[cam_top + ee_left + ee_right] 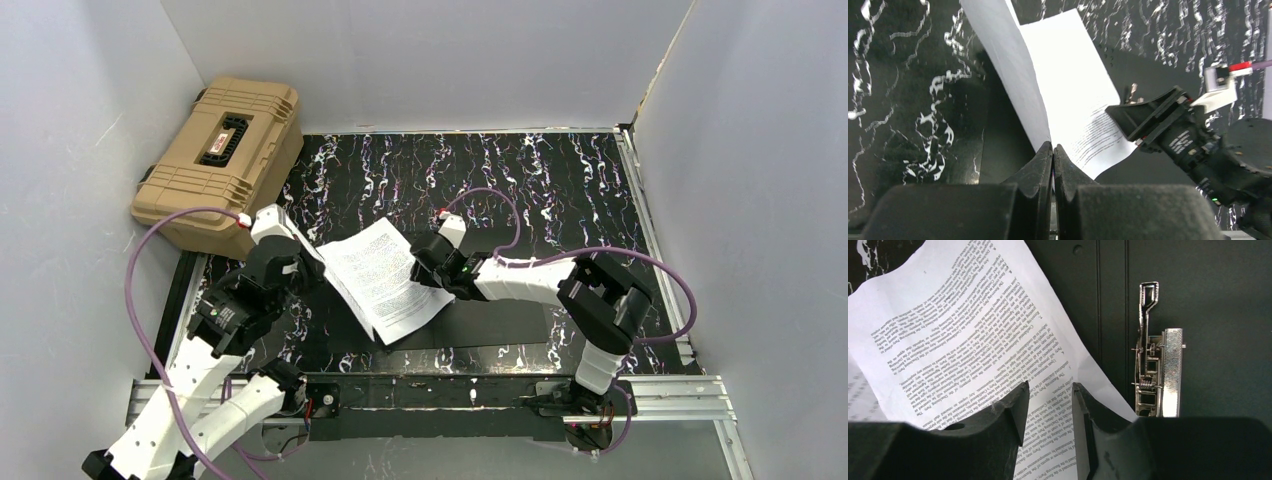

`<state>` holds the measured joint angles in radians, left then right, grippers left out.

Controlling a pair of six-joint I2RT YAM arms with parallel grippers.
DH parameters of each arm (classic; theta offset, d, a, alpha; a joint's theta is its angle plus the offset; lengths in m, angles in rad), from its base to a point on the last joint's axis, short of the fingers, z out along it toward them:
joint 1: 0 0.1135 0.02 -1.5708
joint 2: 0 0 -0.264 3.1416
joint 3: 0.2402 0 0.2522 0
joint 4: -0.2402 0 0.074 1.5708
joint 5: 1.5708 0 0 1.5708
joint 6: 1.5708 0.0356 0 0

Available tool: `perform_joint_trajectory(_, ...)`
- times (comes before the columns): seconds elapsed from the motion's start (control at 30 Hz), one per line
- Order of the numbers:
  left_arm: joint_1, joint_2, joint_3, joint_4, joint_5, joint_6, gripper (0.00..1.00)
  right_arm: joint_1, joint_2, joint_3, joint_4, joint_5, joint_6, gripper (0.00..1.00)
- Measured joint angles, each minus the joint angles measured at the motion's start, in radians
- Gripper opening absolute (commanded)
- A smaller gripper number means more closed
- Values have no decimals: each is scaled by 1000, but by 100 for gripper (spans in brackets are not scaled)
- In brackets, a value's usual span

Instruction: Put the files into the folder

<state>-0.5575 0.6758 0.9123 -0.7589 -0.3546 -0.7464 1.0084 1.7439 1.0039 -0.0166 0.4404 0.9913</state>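
Observation:
The folder lies open on the marbled table, its black inside point(480, 322) flat. My left gripper point(1053, 146) is shut on the files' raised edge, at the left. The files point(385, 275), white sheets printed with small text, are held up by my left gripper and curve down onto the black inside point(1213, 290). My right gripper point(1048, 387) stands open just above the files point(963, 330), with printed text showing between its fingers. A metal clip point(1153, 370) sits on the folder's inside, to the right of the sheets.
A tan ribbed hard case point(220, 150) stands at the back left corner. Pale walls close in the table on three sides. The right arm point(1193, 145) reaches across the folder's right half, purple cables looping over both arms.

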Motion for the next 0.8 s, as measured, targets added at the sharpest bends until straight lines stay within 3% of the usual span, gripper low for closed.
perform_joint_trajectory(0.4, 0, 56, 278, -89, 48, 142, 0, 2, -31, 26, -18, -33, -64, 67)
perform_joint_trajectory(0.8, 0, 124, 403, -99, 289, 216, 0, 1, -356, -35, -23, -106, -248, 88)
